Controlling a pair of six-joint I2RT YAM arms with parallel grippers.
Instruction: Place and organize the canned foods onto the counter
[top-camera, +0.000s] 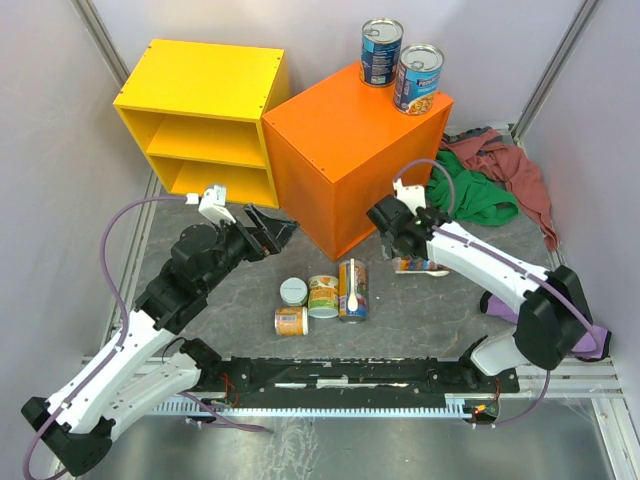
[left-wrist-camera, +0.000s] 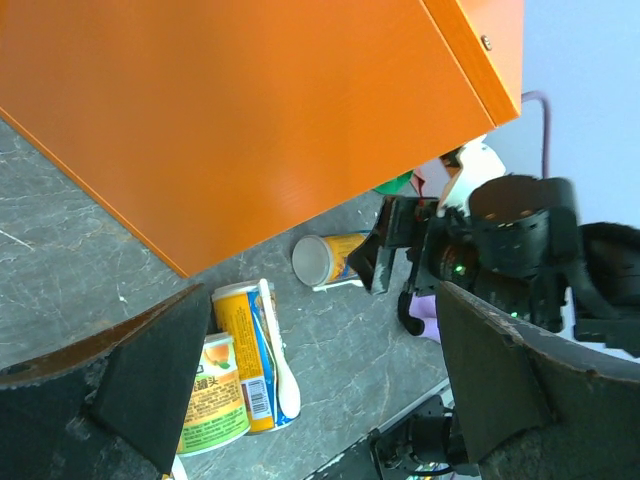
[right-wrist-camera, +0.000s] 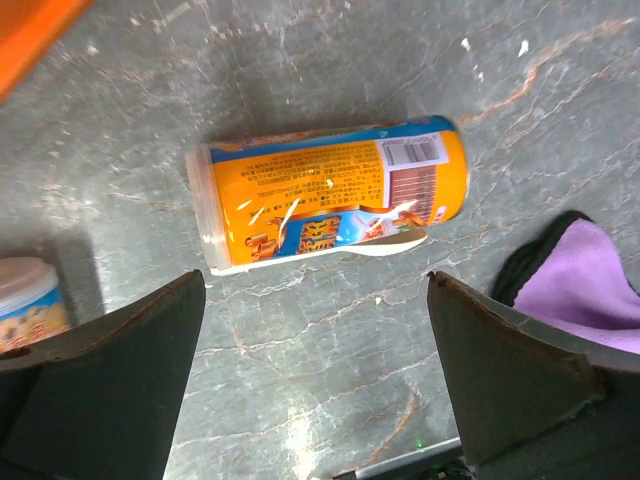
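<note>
The canned foods were mostly found on the tabletop; two stood on the counter. One orange can lay sideways beside it, below the right gripper, which was spread wide and empty, as was the left gripper. For a clean grasp, the right jaws were judged best centred across its body, clear of what seemed an attached spoon.

Yellow shelf unit, 2 open compartments, back left; green cloth touching a dusty-red cloth, back right.
</note>
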